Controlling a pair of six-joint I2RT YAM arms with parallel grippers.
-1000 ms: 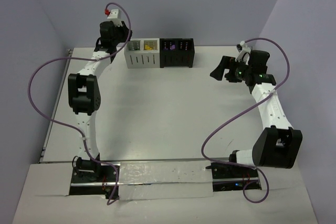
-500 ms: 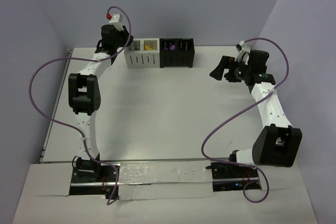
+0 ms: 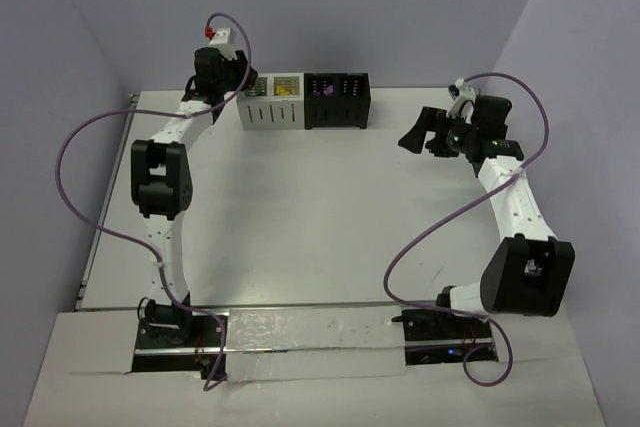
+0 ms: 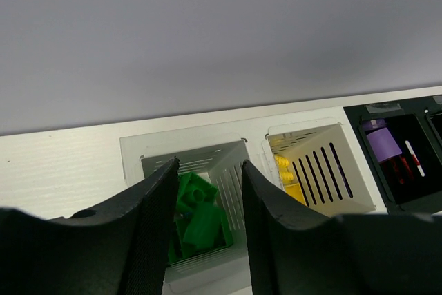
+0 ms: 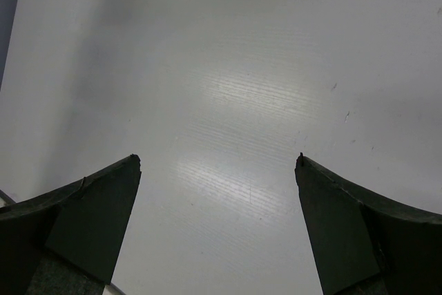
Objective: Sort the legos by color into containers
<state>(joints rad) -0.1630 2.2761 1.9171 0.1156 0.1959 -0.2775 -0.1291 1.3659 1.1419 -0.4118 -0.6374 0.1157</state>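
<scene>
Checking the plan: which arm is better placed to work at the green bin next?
Left. The left gripper hangs over the white compartment holding green legos, jaws parted. The right gripper is open above the table, well away from the containers.

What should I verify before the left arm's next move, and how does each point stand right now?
1. Position: left hand above the white compartment holding green bricks: ok.
2. Release: left hand jaws parted, nothing gripped between them: ok.
3. Separation: green bricks and yellow bricks lie in different compartments: ok.
4. Colour purity: purple brick in the black compartment: cannot tell, something red shows beside it.
5. Other arm: right hand open and empty over the table: ok.
</scene>
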